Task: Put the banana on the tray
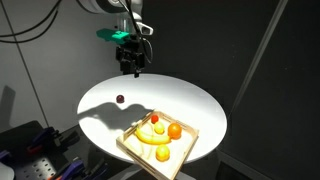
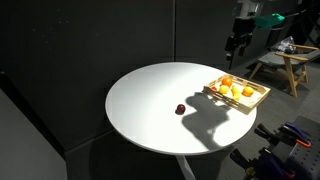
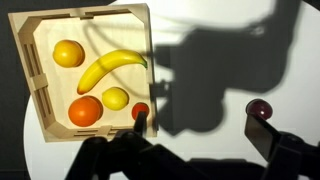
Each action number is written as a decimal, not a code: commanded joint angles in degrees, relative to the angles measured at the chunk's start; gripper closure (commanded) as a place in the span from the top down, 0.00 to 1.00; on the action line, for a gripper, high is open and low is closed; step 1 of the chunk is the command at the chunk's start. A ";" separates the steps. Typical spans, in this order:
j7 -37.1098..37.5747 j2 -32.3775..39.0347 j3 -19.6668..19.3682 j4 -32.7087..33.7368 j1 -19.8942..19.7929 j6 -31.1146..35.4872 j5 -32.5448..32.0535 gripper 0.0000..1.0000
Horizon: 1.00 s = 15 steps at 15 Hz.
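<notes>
Banana [image 3: 110, 68] lies inside the tray [image 3: 35, 80] among round fruits [image 3: 68, 53], below and to one side of the raised pincer [image 1: 131, 66], jaws spread and empty, so the job looks done.

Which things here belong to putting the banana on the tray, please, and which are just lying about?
Job: banana, tray, gripper.
Lying about: orange fruit, golden fruit, pale-yellow fruit, small red fruit in the tray, dark red fruit on the table.
</notes>
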 commanded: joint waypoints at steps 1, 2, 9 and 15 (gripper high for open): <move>1.41 -2.48 0.40 -2.32 0.25 0.33 -0.11 1.00; 1.34 -2.57 0.42 -2.44 0.26 0.13 -0.04 1.00; 0.22 -0.99 0.21 -1.39 0.21 -0.13 -0.01 1.00; -0.15 -2.46 0.86 -2.85 0.93 0.38 -0.07 1.00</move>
